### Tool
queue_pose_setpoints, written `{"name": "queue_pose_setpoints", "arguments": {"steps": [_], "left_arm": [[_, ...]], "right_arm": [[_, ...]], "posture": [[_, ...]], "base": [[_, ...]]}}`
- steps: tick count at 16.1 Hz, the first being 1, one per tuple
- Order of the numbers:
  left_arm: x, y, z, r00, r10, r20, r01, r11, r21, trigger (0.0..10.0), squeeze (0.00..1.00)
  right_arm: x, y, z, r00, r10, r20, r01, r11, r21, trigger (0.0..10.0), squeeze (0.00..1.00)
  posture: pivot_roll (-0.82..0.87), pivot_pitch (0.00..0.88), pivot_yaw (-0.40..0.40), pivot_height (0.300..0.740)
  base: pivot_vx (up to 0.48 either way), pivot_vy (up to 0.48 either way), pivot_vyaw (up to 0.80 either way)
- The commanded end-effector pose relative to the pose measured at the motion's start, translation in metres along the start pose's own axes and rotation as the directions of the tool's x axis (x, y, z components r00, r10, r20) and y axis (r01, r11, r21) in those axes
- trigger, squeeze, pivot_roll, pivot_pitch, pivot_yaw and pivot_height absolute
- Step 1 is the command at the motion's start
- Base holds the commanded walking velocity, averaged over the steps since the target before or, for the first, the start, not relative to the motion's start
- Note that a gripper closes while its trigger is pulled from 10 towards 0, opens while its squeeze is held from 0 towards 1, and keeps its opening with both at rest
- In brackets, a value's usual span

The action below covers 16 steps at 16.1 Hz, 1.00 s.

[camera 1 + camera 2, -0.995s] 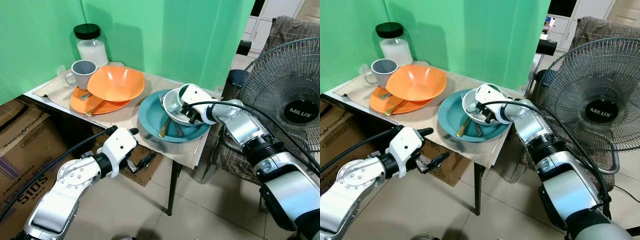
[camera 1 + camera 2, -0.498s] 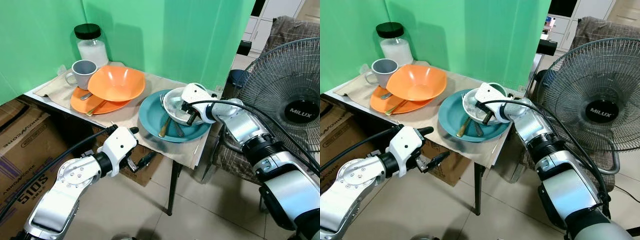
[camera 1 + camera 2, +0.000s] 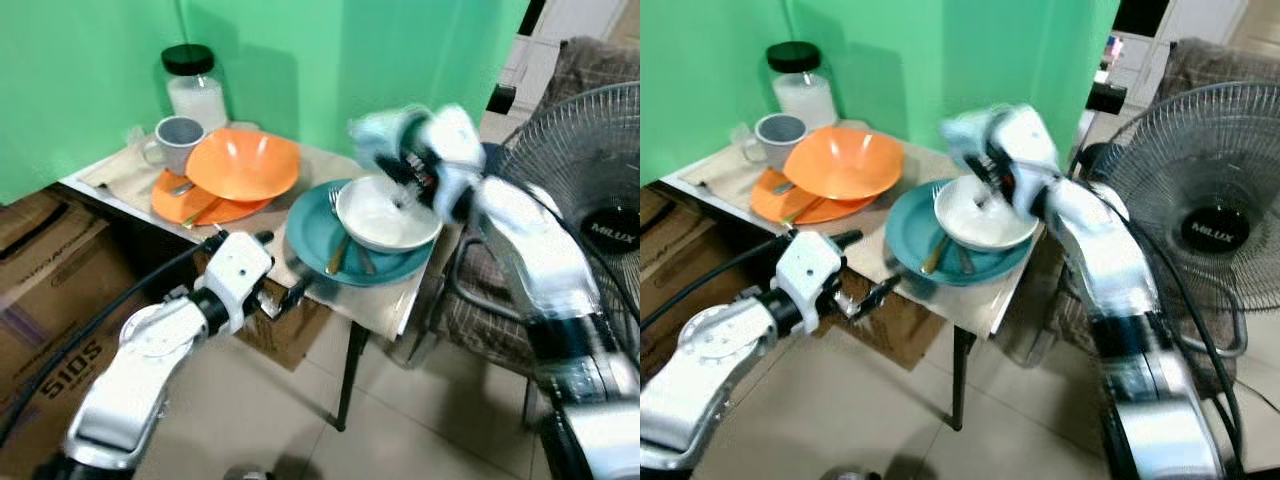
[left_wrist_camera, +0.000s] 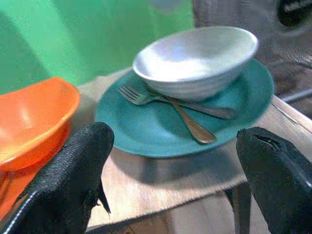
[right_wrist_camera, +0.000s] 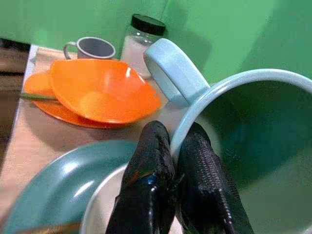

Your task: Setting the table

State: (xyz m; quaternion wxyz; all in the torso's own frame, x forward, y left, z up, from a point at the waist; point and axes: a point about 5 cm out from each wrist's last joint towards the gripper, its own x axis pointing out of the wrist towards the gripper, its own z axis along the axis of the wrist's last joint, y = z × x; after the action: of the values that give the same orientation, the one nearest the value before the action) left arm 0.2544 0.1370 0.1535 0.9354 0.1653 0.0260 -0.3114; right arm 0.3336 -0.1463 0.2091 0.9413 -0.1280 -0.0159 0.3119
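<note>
I have the light-blue mug (image 5: 234, 126) pinched by its rim in my right gripper (image 5: 173, 195), one black finger inside the wall and one outside, closed tight on it. In the head views the mug (image 3: 385, 135) is blurred and held up in the air above the white bowl (image 3: 388, 215), clear of the table.

The white bowl sits on the teal plate (image 3: 315, 235), with a fork (image 4: 141, 96) and another piece of cutlery with a gold-coloured handle (image 4: 192, 127) lying on the plate and running under the bowl's edge. The plate rests on a beige cloth (image 4: 161, 183) at the near corner of the table (image 3: 395, 315).

Further to my left stands the orange bowl (image 3: 243, 163) on an orange plate (image 3: 185, 205), and just beside them a grey mug (image 3: 177, 140). Behind that is a glass jar with a black lid (image 3: 195, 88), against the green backdrop (image 3: 90, 60).

My left gripper (image 4: 170, 190) is held at the table's front edge, fingers spread wide apart and holding nothing, pointed at the teal plate.

A standing fan (image 3: 600, 200) is on my right, and cardboard boxes (image 3: 45, 300) sit on the floor to my left.
</note>
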Motion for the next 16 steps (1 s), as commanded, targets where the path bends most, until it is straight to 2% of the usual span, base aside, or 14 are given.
{"name": "queue_pose_setpoints", "arguments": {"steps": [1,4,5,6,7,9,11,12,14,16], "left_arm": [[0.001,0.004,0.004,0.994,0.106,0.01,-0.106,0.994,0.006,10.0,0.0],[0.001,0.004,0.006,0.975,0.219,0.017,-0.219,0.976,-0.016,10.0,0.0],[0.003,0.003,0.009,0.964,0.264,0.037,-0.263,0.964,-0.028,10.0,0.0],[0.003,0.003,0.009,0.964,0.264,0.037,-0.263,0.964,-0.028,10.0,0.0],[0.006,0.003,0.011,0.953,0.3,0.043,-0.298,0.953,-0.043,10.0,0.0],[0.008,0.003,0.012,0.95,0.309,0.042,-0.307,0.95,-0.047,10.0,0.0],[0.009,0.002,0.007,0.944,0.33,-0.005,-0.33,0.943,-0.055,10.0,0.0],[0.008,0.002,0.007,0.945,0.328,-0.01,-0.328,0.942,-0.069,10.0,0.0],[0.008,0.003,0.008,0.943,0.333,-0.015,-0.332,0.932,-0.146,10.0,0.0],[0.009,0.006,0.008,0.938,0.347,-0.014,-0.345,0.927,-0.146,10.0,0.0]], "right_arm": [[-0.023,-0.005,0.013,0.991,-0.105,0.088,0.101,0.994,0.047,10.0,0.0],[-0.055,0.001,0.002,0.962,-0.253,0.105,0.236,0.961,0.146,10.0,0.0],[-0.073,0.008,-0.008,0.933,-0.351,0.083,0.336,0.929,0.153,10.0,0.0],[-0.073,0.008,-0.008,0.933,-0.351,0.083,0.336,0.929,0.153,10.0,0.0],[-0.077,0.018,-0.014,0.922,-0.382,0.065,0.369,0.916,0.158,10.0,0.0],[-0.075,0.024,-0.018,0.918,-0.393,0.051,0.38,0.911,0.16,10.0,0.0],[-0.069,0.026,-0.034,0.863,-0.502,-0.055,0.503,0.847,0.173,10.0,0.0],[-0.067,0.027,-0.038,0.853,-0.515,-0.082,0.521,0.835,0.179,10.0,0.0],[-0.061,0.029,-0.04,0.842,-0.528,-0.105,0.538,0.819,0.198,10.0,0.0],[-0.057,0.033,-0.04,0.848,-0.519,-0.107,0.53,0.826,0.191,10.0,0.0]], "posture": [[0.08,0.0,-0.018,0.74],[0.07,0.0,-0.004,0.74],[0.06,0.0,0.001,0.74],[0.06,0.0,0.001,0.74],[0.06,0.0,0.003,0.74],[0.06,0.0,0.002,0.74],[0.06,0.0,0.003,0.74],[0.06,0.0,0.004,0.74],[0.05,0.0,0.017,0.74],[0.05,0.0,0.017,0.74]], "base": [[0.0,0.0,0.0],[0.0,0.0,0.0],[0.0,0.0,-0.8],[0.0,0.0,-0.8],[0.0,0.0,-0.8],[0.0,0.0,-0.8],[0.0,0.0,-0.8],[0.0,0.0,-0.8],[0.0,0.0,-0.8],[0.0,0.0,-0.8]]}}
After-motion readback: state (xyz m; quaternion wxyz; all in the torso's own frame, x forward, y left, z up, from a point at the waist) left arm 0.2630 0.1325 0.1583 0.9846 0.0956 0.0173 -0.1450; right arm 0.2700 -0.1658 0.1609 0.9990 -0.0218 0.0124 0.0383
